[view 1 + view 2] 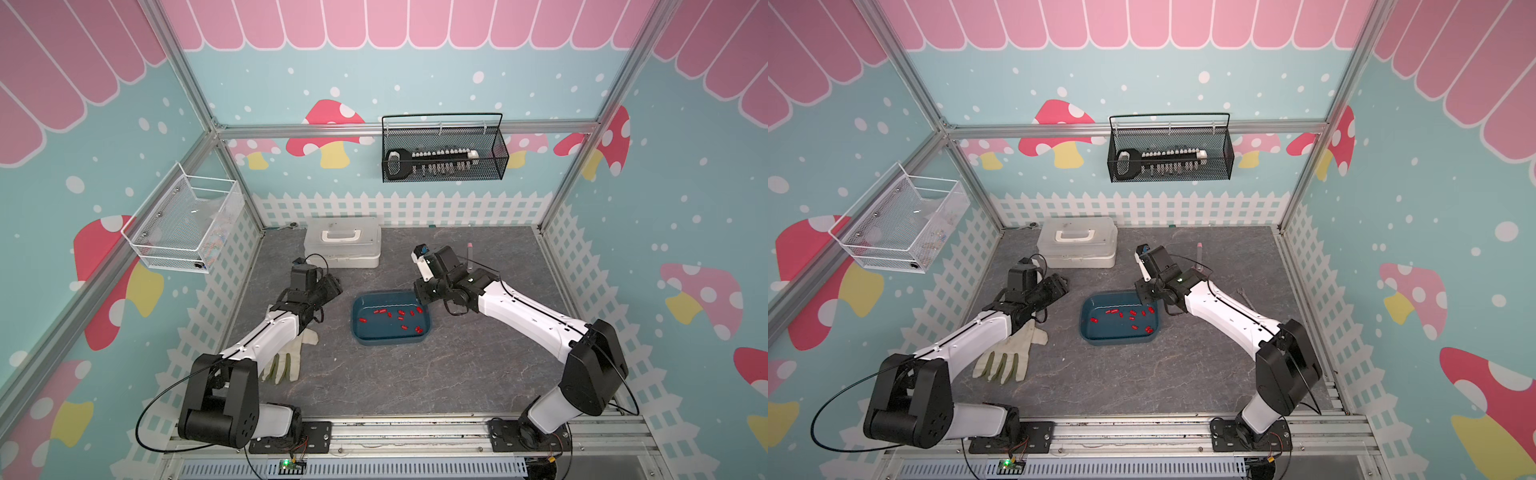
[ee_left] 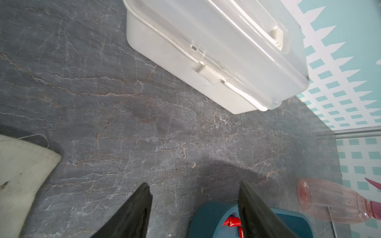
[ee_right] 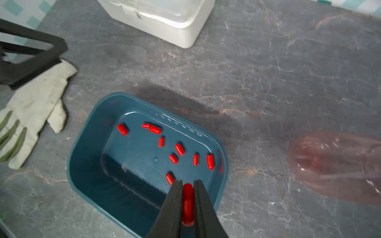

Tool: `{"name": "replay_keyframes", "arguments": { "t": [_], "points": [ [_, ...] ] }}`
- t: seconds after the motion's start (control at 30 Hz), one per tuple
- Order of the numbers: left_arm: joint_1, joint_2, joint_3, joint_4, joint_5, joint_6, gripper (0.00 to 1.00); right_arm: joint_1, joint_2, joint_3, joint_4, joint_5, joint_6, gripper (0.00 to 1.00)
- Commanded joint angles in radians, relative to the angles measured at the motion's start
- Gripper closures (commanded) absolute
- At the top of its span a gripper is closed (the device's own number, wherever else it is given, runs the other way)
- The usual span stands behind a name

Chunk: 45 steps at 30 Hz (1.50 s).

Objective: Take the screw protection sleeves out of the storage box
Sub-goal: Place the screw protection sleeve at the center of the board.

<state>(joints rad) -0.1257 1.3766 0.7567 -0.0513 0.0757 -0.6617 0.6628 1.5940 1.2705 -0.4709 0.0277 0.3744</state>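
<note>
The right claw (image 3: 188, 182) was pinched tight on one red sleeve (image 3: 188, 206) over a corner of the teal storage box (image 3: 82, 164). The other sleeves (image 3: 179, 149) lay scattered on the box floor just beyond its tips. The left claw (image 2: 193, 183) gaped wide and empty beside the box, above bare bench (image 2: 103, 103).

In the right wrist view the pink bottle (image 3: 338, 167) is blurred and cut off by the frame edge. In the left wrist view a finger (image 2: 263, 214) of the left gripper (image 2: 193, 183) hides part of the storage box (image 2: 206, 218) and of the screw protection sleeves (image 2: 232, 222) in it. In a top view, left of centre, the left arm (image 1: 266, 332) covers part of the glove (image 1: 286, 361)
</note>
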Motion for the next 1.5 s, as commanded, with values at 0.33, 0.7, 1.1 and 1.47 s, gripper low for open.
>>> {"name": "replay_keyframes", "arguments": {
  "t": [0.33, 0.7, 1.1, 1.47],
  "points": [
    [0.004, 0.01, 0.028, 0.004, 0.01, 0.019, 0.35, -0.117, -0.052, -0.204, 0.092, 0.051, -0.022, 0.84],
    [-0.023, 0.005, 0.156, -0.246, -0.012, 0.18, 0.35, -0.17, 0.053, -0.237, 0.136, 0.026, -0.018, 0.84],
    [-0.035, 0.089, 0.21, -0.279, 0.111, 0.192, 0.35, -0.193, 0.144, -0.232, 0.158, -0.012, -0.011, 0.83],
    [-0.037, 0.12, 0.23, -0.297, 0.154, 0.191, 0.35, -0.197, 0.217, -0.223, 0.166, -0.028, -0.009, 0.83]
  ]
}}
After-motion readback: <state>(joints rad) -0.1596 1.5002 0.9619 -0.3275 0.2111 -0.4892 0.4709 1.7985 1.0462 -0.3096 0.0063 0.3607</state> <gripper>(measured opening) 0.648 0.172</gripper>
